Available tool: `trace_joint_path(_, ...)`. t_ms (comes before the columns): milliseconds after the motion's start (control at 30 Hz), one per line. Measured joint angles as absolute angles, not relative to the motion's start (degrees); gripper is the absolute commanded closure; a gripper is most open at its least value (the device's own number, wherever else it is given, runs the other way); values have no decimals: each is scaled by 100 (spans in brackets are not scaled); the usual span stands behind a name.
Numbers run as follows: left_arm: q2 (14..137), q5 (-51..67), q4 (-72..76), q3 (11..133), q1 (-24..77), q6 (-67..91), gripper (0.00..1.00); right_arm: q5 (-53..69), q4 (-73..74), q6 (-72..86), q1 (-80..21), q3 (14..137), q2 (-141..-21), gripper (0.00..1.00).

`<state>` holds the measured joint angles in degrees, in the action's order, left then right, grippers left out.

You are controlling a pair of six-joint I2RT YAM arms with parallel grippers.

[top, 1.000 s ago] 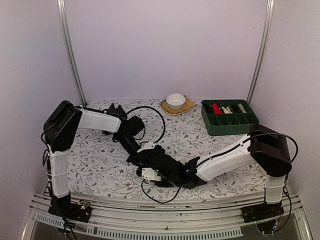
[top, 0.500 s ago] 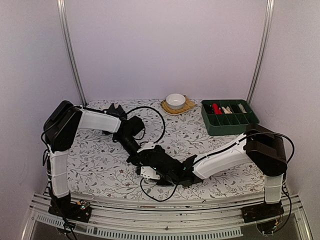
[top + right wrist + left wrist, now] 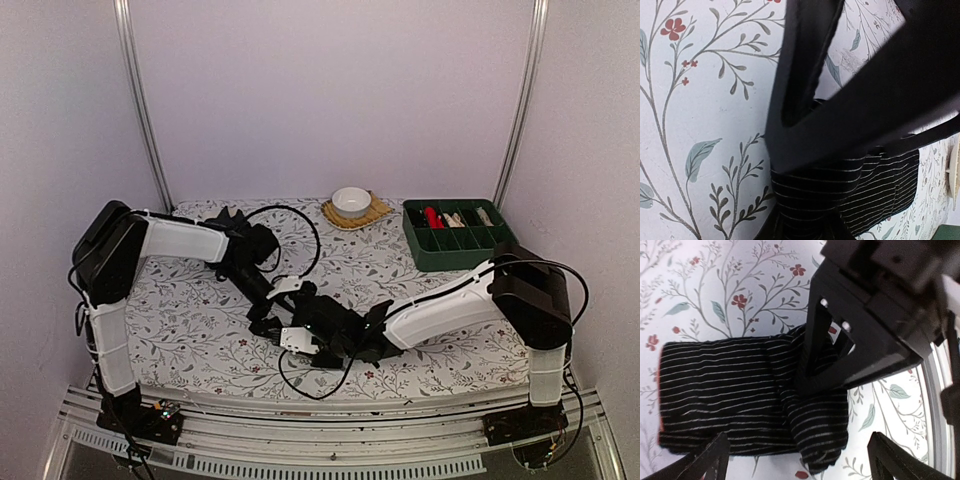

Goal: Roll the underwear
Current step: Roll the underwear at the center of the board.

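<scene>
- Right gripper (image 3: 807, 381) pinches tight on a raised fold of the striped underwear (image 3: 720, 385), which lies on the floral table (image 3: 705, 290) near its front middle
- Left gripper (image 3: 797, 447) hovers above that cloth, fingers spread wide (touching nothing)
- Two black garments in all: the second garment (image 3: 229, 215) sits at the back left
- One white bowl (image 3: 351, 203), one green tray (image 3: 455, 261)

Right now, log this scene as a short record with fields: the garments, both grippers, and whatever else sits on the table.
surface: floral table cover
striped underwear: near centre, one end folded over
right gripper: closed on the folded end
left gripper: open, fingers spread over the garment
second black garment: bunched, back left
white bowl: on woven mat, back centre
green divider tray: back right, small items in rear compartments
</scene>
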<state>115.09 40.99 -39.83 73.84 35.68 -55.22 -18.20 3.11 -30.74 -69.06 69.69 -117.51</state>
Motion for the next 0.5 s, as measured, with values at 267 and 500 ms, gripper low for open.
trace_joint_path(267, 10189, 4322, -2630, 6552, 3393, -5238, 1, -1302, 631, -2547, -6689, 6945, -11607, 80)
trace_joint_path(500, 10075, 4775, -1400, 6053, 3454, -4921, 1, -1162, 908, -2021, -6608, 6379, -11063, 80)
